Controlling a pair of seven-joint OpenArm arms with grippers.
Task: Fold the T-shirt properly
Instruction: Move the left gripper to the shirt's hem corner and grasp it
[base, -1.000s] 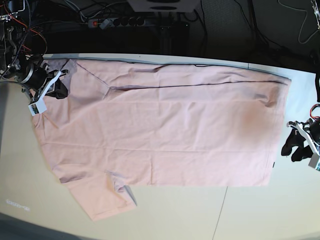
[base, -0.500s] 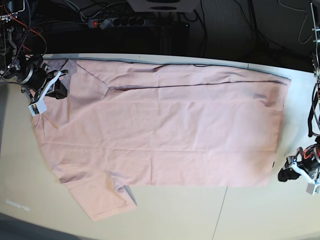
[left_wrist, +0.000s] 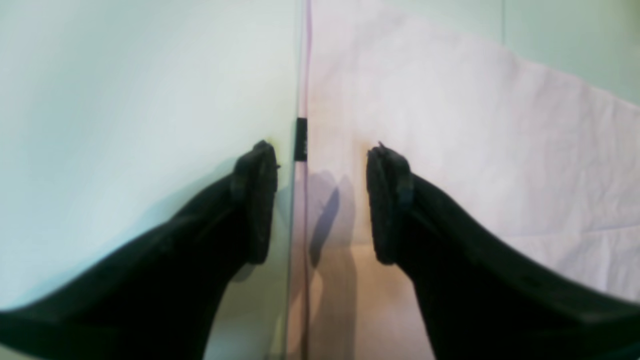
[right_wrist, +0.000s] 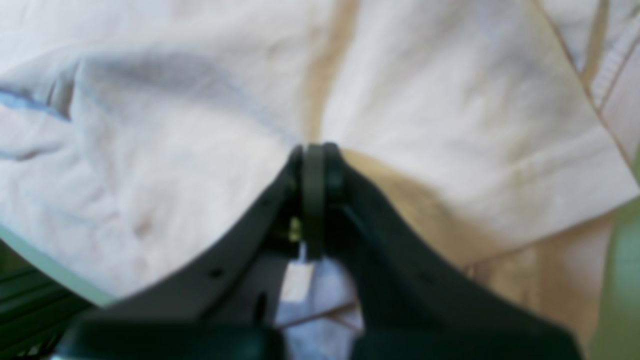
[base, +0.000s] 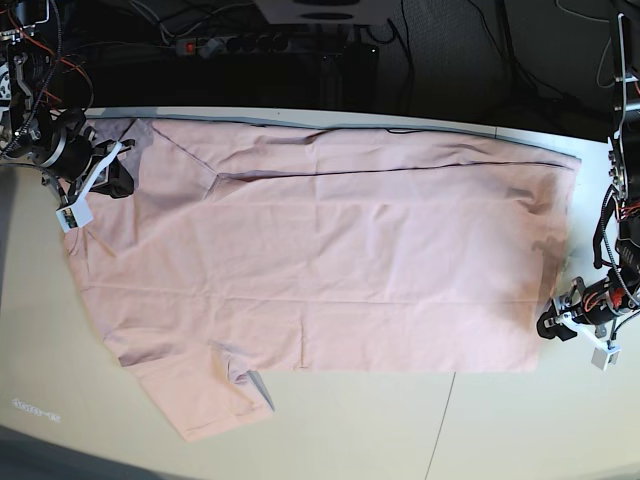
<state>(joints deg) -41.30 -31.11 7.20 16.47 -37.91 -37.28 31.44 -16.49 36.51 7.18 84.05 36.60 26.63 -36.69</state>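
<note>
The T-shirt (base: 320, 250) lies spread flat across the pale table (base: 500, 430), plain pink side up, 1 sleeve (base: 205, 395) sticking out at the near left of the base view. The left gripper (left_wrist: 320, 200) sits at the shirt's hem edge, jaws apart, 1 finger over the cloth and 1 over bare table, beside a small black tag (left_wrist: 301, 139). The right gripper (right_wrist: 312, 165) is pinched together on shirt fabric at the far left corner.

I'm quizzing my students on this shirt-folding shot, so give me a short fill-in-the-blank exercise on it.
1. The T-shirt is pale ____.
2. The left hand straddles the shirt's hem with its jaws ____.
3. The right hand is ____ on the T-shirt.
4. The small tag on the hem is ____.

Missing words: pink; open; shut; black
</note>
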